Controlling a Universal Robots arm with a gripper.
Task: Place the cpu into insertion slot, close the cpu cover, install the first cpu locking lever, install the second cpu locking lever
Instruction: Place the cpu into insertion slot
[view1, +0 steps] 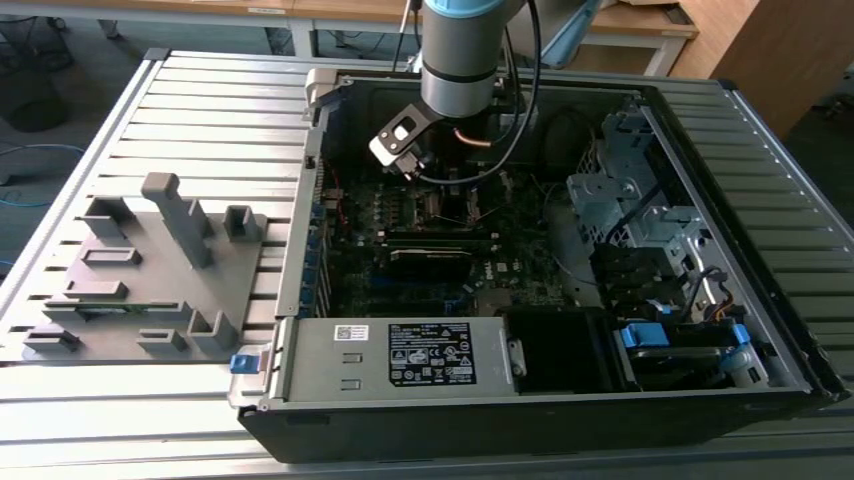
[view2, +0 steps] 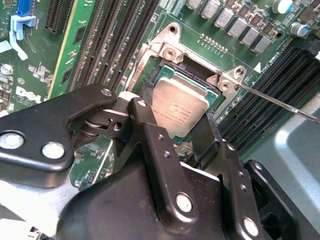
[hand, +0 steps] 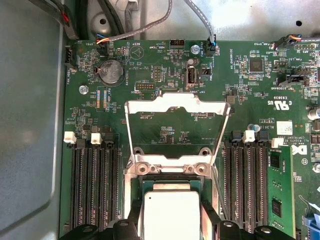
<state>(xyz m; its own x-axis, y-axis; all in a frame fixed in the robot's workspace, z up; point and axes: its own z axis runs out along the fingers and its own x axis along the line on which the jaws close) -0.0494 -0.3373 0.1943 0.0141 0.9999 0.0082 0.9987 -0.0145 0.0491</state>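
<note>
In both wrist views my gripper (view2: 177, 117) (hand: 171, 222) has its black fingers (view2: 145, 117) tight against two opposite edges of the cpu (view2: 180, 107) (hand: 171, 212), a silver-grey square chip. The cpu is level, at or just over the insertion slot (hand: 170, 184) (view2: 156, 75), whose dark rim shows around it. The cpu cover (hand: 165, 102), a silver frame with a big cut-out, is swung open past the socket's hinge brackets (hand: 170, 167). A thin locking lever (view2: 280, 102) sticks out beside the socket. In the exterior view the gripper (view1: 447, 195) is low inside the open computer case.
Long black memory slots (hand: 95, 185) (hand: 245, 180) flank the socket on the green motherboard (view1: 400, 270). Cables (hand: 150, 25) run along the board's edge. The case holds a power supply (view1: 400, 350) and drive cage (view1: 627, 200). A grey fixture (view1: 147, 260) stands on the exterior view's left.
</note>
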